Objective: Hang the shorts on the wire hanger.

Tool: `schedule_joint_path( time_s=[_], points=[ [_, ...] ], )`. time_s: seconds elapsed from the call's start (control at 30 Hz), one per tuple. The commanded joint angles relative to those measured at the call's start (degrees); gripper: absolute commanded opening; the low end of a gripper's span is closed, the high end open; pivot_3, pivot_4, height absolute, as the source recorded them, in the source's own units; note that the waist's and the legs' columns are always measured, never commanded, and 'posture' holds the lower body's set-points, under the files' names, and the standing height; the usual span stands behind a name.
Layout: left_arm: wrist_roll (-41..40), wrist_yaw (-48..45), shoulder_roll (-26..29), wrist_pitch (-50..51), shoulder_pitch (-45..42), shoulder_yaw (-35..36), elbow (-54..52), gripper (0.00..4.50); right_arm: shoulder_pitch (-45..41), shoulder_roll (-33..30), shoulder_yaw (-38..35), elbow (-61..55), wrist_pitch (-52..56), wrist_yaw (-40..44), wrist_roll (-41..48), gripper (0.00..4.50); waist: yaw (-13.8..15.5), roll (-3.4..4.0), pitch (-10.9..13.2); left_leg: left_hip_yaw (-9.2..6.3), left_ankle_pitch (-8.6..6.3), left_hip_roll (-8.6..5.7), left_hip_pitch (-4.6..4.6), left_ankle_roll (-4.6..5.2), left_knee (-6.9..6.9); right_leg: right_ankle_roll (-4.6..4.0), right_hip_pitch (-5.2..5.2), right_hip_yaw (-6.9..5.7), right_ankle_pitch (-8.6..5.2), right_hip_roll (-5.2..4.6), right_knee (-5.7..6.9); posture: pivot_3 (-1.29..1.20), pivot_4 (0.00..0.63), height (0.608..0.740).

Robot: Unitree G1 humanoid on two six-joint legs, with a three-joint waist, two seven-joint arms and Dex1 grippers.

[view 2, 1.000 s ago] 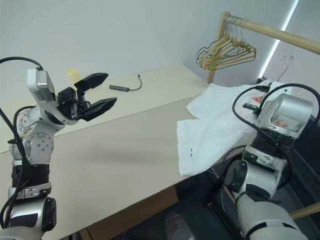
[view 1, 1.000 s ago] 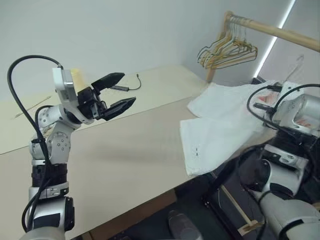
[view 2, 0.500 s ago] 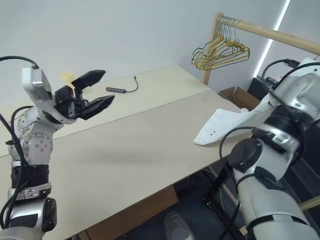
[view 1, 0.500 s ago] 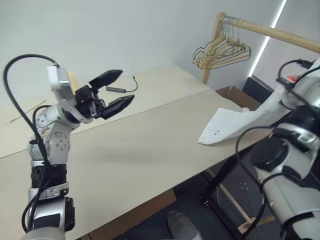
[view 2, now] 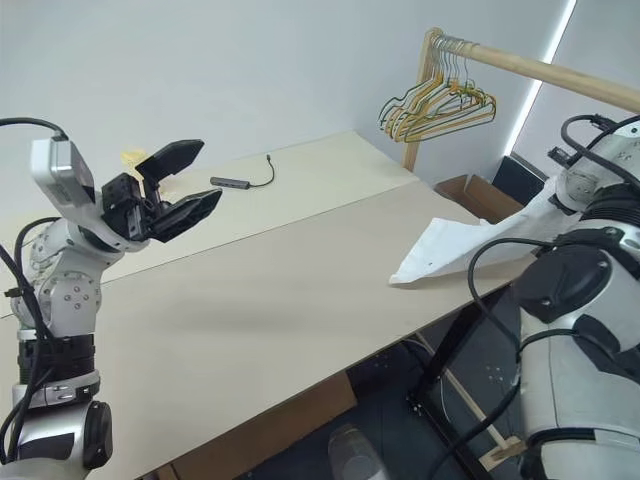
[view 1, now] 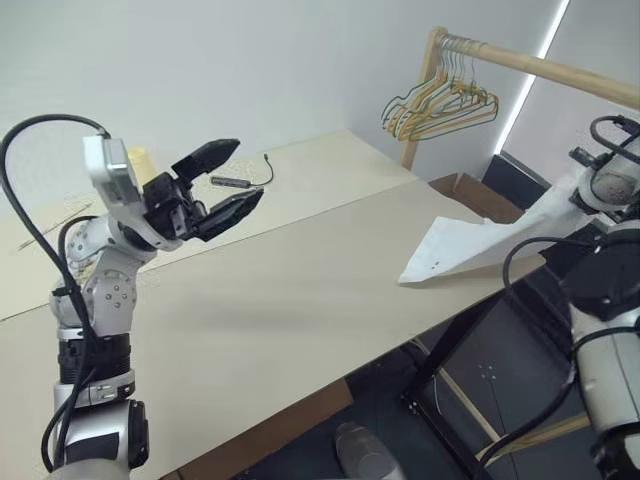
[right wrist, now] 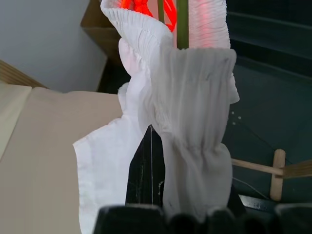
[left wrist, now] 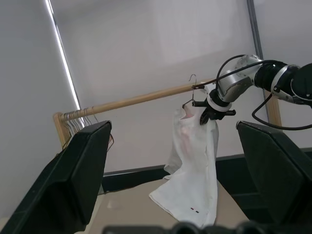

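The white shorts hang from my right gripper, which is shut on their gathered waistband off the table's right edge. Their lower end still drags on the table corner. A faint pink-red print shows on the fabric. The thin olive-green wire hanger runs through the bunched waistband, and its hook rises by the wooden rod. My left gripper is open and holds nothing, raised above the table's left side and pointing toward the shorts.
The wooden rod crosses the upper right, with a bunch of yellow, green and tan hangers at its far end. The beige table spreads below. A small dark adapter with a cable lies at the back. A cardboard box sits beyond the table corner.
The shorts lay spread on the table a second ago; my right gripper has lifted them up and to the right, leaving only their end on the corner. The left gripper stayed put.
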Motion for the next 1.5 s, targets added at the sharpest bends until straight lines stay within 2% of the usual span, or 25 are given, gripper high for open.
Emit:
schedule_joint_path(
  time_s=[0.03,0.27,0.47,0.63,0.9,1.1,1.17,1.4,1.5],
  points=[
    [0.38,0.45,0.3,-0.75,-0.47,0.08,-2.06,4.46,-1.91,-1.73,1.62,2.78,-3.11,-1.53,2.22,0.0,0.08,-0.01,0.01,0.01,0.0,0.0,0.0,0.0,-0.05,0.01,0.0,0.02,-0.01,0.0,-0.02,-0.3,0.0,0.74],
    [0.88,0.1,0.37,-0.76,-0.37,-0.08,-2.05,4.46,-0.95,-3.04,1.5,7.38,-5.06,-4.16,5.44,0.0,0.37,-0.05,0.04,0.16,-0.01,0.0,-0.01,0.01,-0.23,0.07,-0.01,0.2,-0.05,0.0,-0.12,-0.3,0.0,0.74],
    [1.32,-0.28,0.53,-0.94,-0.99,-0.25,-1.37,4.46,0.44,-3.72,4.83,8.26,-7.4,-2.93,6.32,0.0,0.62,-0.06,0.04,0.19,-0.02,0.0,0.0,0.03,-0.23,0.08,-0.01,0.22,-0.05,0.02,-0.18,-0.3,0.0,0.74],
    [0.5,-0.78,0.43,-0.72,-0.88,0.05,-1.65,4.5,1.55,-3.49,10.62,6.73,-8.74,-1.94,4.46,1.54,0.58,-0.06,0.04,0.23,-0.05,0.01,-0.01,0.08,-0.23,0.1,-0.01,0.28,-0.04,0.0,-0.23,-0.3,0.0,0.74],
    [0.85,-1.03,0.27,-0.97,-0.63,-0.13,-1.76,4.5,1.8,-3.1,15.63,2.35,-9.07,-4.43,3.55,4.39,0.68,-0.06,0.05,0.25,-0.06,0.03,0.0,0.1,-0.23,0.13,-0.01,0.32,-0.03,0.0,-0.24,-0.3,0.0,0.74],
    [1.17,-0.99,0.08,-1.36,-0.51,-0.31,-1.79,4.5,4.63,-1.12,27.0,-9.4,-11.18,-8.17,-5.24,4.47,0.66,-0.05,0.05,0.25,-0.07,0.04,0.0,0.11,-0.23,0.14,-0.03,0.34,-0.03,0.01,-0.23,-0.3,0.0,0.74],
    [0.91,-1.17,0.17,-1.13,-0.38,-0.3,-1.91,4.5,6.38,-0.67,33.85,-14.21,-12.75,-7.87,-10.51,4.47,0.65,-0.05,0.05,0.26,-0.07,0.05,0.0,0.11,-0.23,0.15,-0.04,0.38,-0.03,0.0,-0.21,-0.29,0.0,0.74],
    [0.47,-1.62,0.69,-0.73,0.38,0.19,-2.43,4.5,12.11,2.65,47.73,-28.27,-23.76,3.6,-17.16,4.47,0.37,-0.05,0.05,0.32,-0.07,0.06,0.08,0.11,-0.16,0.18,-0.06,0.52,-0.02,0.04,0.05,-0.28,0.0,0.74],
    [1.71,1.27,1.8,0.33,1.86,1.31,-2.33,4.5,15.44,4.32,53.19,-32.94,-28.06,11.55,-18.31,4.47,0.51,-0.05,0.04,0.29,-0.07,0.07,0.12,0.1,-0.11,0.18,-0.06,0.51,-0.02,0.05,0.11,-0.28,0.0,0.74]
  ],
)
